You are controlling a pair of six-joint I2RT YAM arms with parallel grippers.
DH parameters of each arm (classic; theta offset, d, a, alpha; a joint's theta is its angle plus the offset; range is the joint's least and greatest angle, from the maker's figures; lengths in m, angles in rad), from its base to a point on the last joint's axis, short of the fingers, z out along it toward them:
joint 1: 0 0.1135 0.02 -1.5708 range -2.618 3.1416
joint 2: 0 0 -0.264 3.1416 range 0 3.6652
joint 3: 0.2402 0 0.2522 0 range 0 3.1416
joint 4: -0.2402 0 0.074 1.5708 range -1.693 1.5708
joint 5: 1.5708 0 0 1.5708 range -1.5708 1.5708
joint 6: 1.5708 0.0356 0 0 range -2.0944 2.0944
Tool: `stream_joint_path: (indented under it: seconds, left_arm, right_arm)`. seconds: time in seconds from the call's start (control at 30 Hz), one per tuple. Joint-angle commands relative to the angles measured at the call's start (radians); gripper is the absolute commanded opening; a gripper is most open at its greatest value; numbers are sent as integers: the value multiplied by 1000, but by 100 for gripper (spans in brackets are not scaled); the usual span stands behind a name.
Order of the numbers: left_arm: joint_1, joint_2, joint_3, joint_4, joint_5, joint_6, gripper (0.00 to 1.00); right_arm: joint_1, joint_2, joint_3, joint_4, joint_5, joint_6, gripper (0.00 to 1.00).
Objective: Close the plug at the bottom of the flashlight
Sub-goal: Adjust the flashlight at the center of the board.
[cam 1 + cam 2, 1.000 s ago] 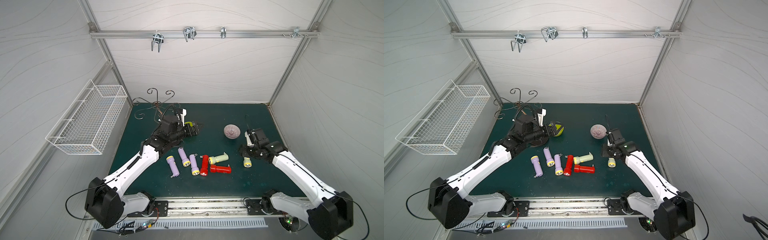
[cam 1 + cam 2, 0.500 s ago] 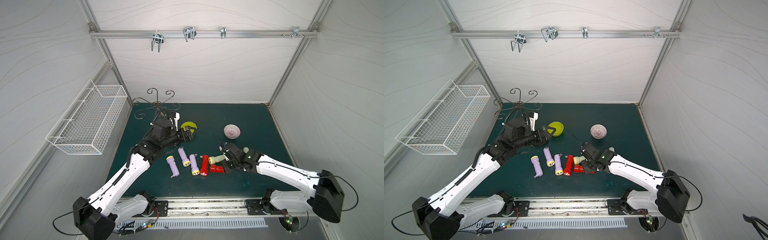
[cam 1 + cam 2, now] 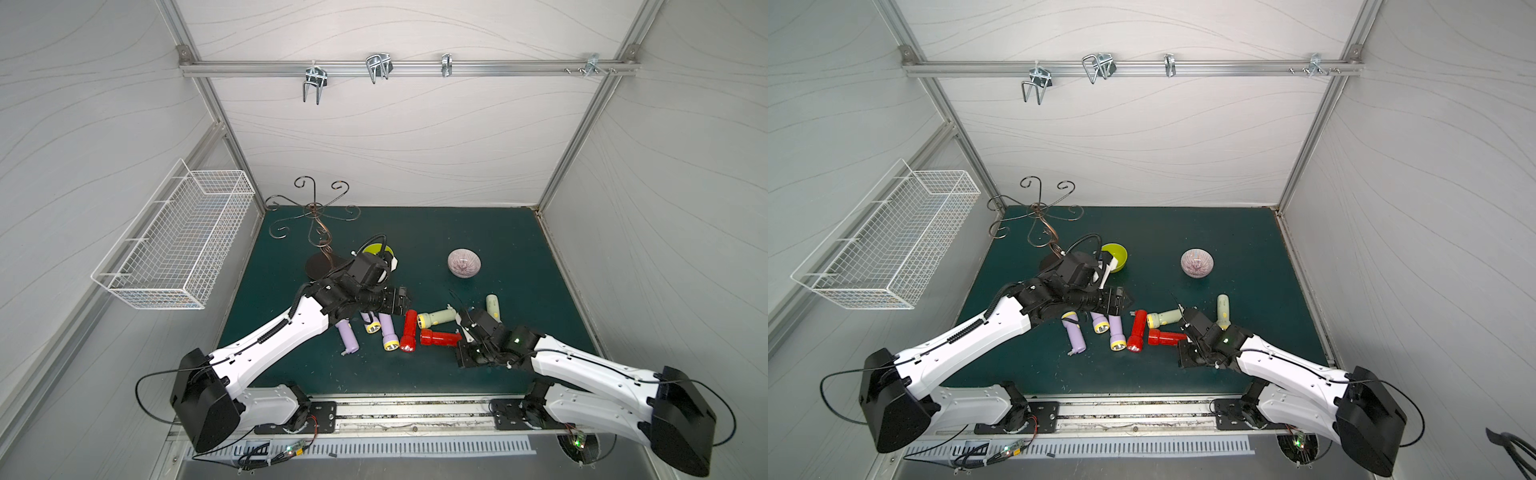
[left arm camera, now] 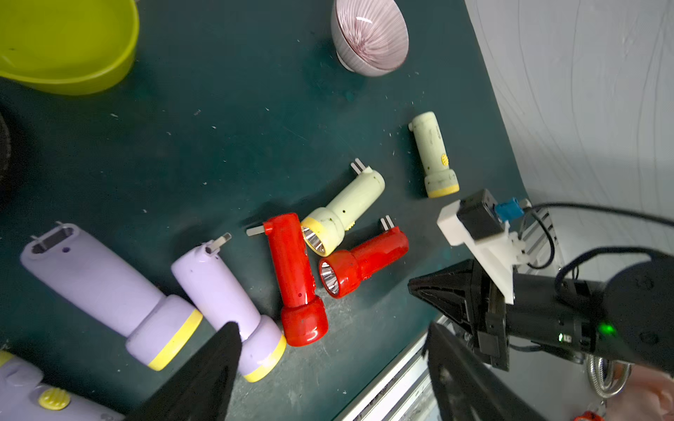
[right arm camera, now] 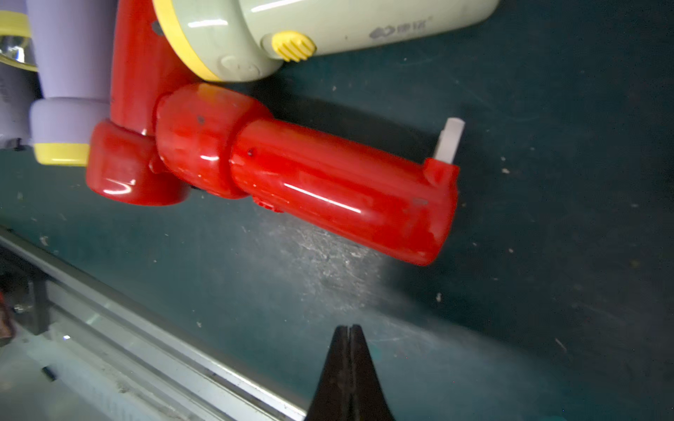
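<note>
Right claw [image 5: 349,330] closed, empty, near red flashlight [image 5: 328,193]

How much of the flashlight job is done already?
Looks done: the pale green flashlight lying apart from the others shows no prongs sticking out. In hand: the right tool, shut and empty, is near the plug end of a red flashlight whose white prong sticks out. To do: the other red flashlight, the second pale green flashlight and a purple flashlight also show prongs out. The left tool hovers open, holding nothing.
</note>
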Motion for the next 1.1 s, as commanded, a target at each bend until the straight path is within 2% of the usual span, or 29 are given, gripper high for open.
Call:
stream_joint_path:
  seconds: [0.0, 0.27, 0.53, 0.73, 0.93, 1.07]
  left_arm:
    - [-33, 32, 45, -30, -37, 43, 83]
    - [-78, 111, 80, -34, -40, 66, 83]
    - [-134, 274, 204, -86, -58, 118, 83]
    - [-209, 431, 351, -194, -150, 172, 81]
    - [-288, 542, 429, -236, -247, 215, 80]
    - [-316, 610, 462, -246, -276, 220, 78]
  right_arm:
    - [-68, 28, -22, 102, -89, 21, 0]
    - [-228, 105, 2, 157, -169, -48, 0]
    - [-333, 222, 78, 193, -228, -105, 0]
    - [-411, 96, 112, 44, -175, -134, 0]
    - [-453, -129, 100, -78, -76, -109, 12]
    - [-473, -220, 99, -113, -64, -90, 14]
